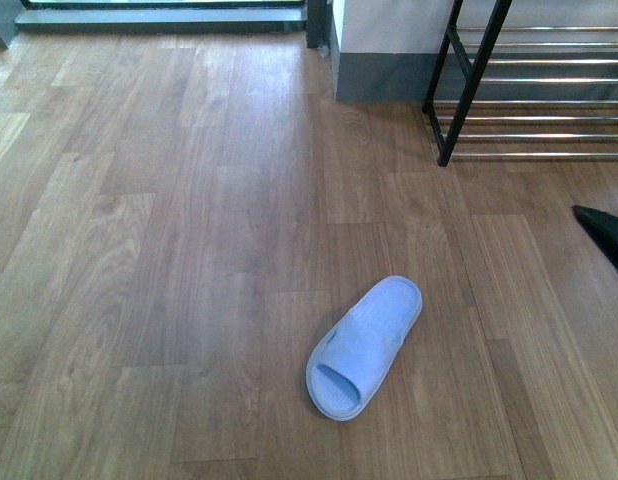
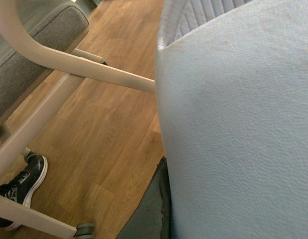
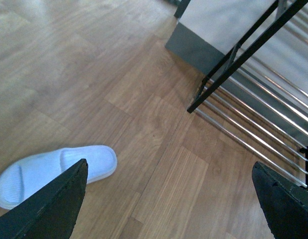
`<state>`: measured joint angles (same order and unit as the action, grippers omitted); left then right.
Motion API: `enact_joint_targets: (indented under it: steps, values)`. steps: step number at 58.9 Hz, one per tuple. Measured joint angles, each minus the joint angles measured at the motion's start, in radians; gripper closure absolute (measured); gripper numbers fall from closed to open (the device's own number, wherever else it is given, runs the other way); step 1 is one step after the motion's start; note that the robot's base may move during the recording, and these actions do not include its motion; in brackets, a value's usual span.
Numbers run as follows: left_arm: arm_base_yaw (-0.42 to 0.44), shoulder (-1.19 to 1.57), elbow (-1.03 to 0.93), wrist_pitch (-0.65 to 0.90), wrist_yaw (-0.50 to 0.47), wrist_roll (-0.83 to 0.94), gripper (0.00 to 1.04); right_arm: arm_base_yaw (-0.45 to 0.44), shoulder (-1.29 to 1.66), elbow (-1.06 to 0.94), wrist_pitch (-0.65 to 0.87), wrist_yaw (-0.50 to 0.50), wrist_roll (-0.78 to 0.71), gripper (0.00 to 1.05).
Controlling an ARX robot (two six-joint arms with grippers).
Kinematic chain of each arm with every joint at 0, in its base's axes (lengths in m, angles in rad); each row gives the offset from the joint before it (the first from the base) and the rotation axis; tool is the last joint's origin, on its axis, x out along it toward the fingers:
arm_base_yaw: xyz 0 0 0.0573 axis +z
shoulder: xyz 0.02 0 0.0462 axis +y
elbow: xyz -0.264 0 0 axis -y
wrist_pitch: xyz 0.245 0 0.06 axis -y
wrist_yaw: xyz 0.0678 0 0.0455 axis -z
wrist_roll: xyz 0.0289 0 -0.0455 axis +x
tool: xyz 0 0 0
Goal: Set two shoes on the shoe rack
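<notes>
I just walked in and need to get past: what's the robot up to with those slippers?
Its job is getting light-blue slippers onto the shoe rack. The left gripper holds one slipper off the floor, close to its camera. The other slipper lies on the wooden floor, short of the rack. The right gripper is open and empty, above the floor between that slipper and the rack.

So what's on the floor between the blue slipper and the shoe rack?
Nothing. Only bare wooden floor lies between the blue slipper and the shoe rack, shown in the front and right wrist views.
</notes>
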<state>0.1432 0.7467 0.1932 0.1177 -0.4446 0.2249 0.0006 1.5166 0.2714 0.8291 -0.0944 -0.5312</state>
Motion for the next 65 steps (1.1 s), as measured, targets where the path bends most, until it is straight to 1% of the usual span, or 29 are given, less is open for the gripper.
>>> enact_joint_targets:
  steps: [10, 14, 22, 29, 37, 43, 47, 51, 55, 65]
  values:
    - [0.000, 0.000, 0.000, 0.000, 0.000, 0.000, 1.03, 0.022, 0.372, 0.139, 0.134, 0.031, -0.055, 0.09]
    - [0.000, 0.000, 0.000, 0.000, 0.000, 0.000, 1.03, 0.043, 0.515, 0.204, 0.204, 0.021, -0.118, 0.09]
    - [0.000, 0.000, 0.000, 0.000, 0.000, 0.000, 1.03, 0.086, 0.740, 0.317, 0.254, 0.004, -0.195, 0.09]
    - [0.000, 0.000, 0.000, 0.000, 0.000, 0.000, 1.03, 0.127, 0.919, 0.408, 0.247, -0.025, -0.220, 0.09]
    - [0.000, 0.000, 0.000, 0.000, 0.000, 0.000, 1.03, 0.199, 1.043, 0.481, 0.148, -0.104, -0.211, 0.09]
    - [0.000, 0.000, 0.000, 0.000, 0.000, 0.000, 1.03, 0.222, 1.113, 0.534, 0.134, -0.106, -0.214, 0.09]
    - [0.000, 0.000, 0.000, 0.000, 0.000, 0.000, 1.03, 0.229, 1.149, 0.561, 0.131, -0.111, -0.216, 0.09]
    - [0.000, 0.000, 0.000, 0.000, 0.000, 0.000, 1.03, 0.230, 1.193, 0.599, 0.094, -0.133, -0.234, 0.09]
    - [0.000, 0.000, 0.000, 0.000, 0.000, 0.000, 1.03, 0.226, 1.233, 0.647, 0.063, -0.135, -0.270, 0.09]
    - [0.000, 0.000, 0.000, 0.000, 0.000, 0.000, 1.03, 0.210, 1.309, 0.750, 0.040, -0.135, -0.285, 0.09]
